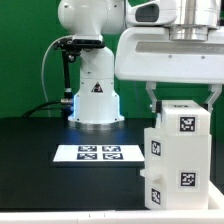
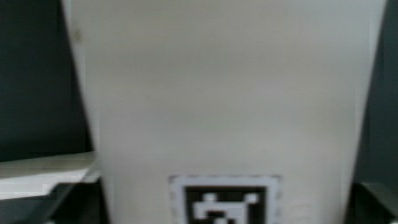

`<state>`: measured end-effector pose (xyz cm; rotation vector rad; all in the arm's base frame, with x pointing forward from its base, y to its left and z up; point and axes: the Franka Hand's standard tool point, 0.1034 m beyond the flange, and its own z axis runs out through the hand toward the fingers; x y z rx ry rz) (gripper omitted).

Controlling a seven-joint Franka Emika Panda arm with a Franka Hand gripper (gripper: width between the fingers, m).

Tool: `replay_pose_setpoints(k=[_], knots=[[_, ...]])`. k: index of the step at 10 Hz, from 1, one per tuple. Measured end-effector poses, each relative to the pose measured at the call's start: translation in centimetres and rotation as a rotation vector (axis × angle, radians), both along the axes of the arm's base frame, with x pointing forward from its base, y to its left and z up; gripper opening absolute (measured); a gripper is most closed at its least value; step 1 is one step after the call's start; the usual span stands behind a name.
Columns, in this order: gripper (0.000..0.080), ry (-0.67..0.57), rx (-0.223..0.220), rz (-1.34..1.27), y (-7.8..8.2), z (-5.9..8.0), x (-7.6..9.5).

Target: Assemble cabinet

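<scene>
The cabinet (image 1: 180, 150) is a tall white box with black-and-white tags, standing upright on the black table at the exterior view's right, near the front edge. My gripper (image 1: 184, 98) hangs straight above it. Its two fingers (image 1: 152, 97) reach down on either side of the cabinet's top. The jaws are closed on the box. In the wrist view the cabinet (image 2: 222, 100) fills the picture, with one tag at its lower end. The fingertips are visible there at the lower corners.
The marker board (image 1: 97, 153) lies flat on the table in the middle, to the exterior view's left of the cabinet. The arm's white base (image 1: 95, 95) stands behind it. A green wall closes the back.
</scene>
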<state>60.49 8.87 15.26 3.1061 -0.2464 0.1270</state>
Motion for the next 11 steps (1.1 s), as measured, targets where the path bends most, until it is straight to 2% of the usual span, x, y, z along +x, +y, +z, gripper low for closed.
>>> replay_pose_setpoints(k=[1,2,3,4,6,7,11], knots=[[0.0724,0.0,0.0,0.0,0.0,0.0,0.0],[0.0776,0.0,0.0,0.0,0.0,0.0,0.0],[0.0776,0.001,0.003,-0.002,0.2,0.3,0.0],[0.0795,0.003,0.012,0.003,0.8,1.2,-0.2],[0.0798,0.051,0.032,-0.002,1.3,4.1,-0.5],[0.0796,0.065,0.019,-0.017,1.5,5.1,0.0],[0.0796,0.061,0.018,-0.018,1.5,5.0,0.2]])
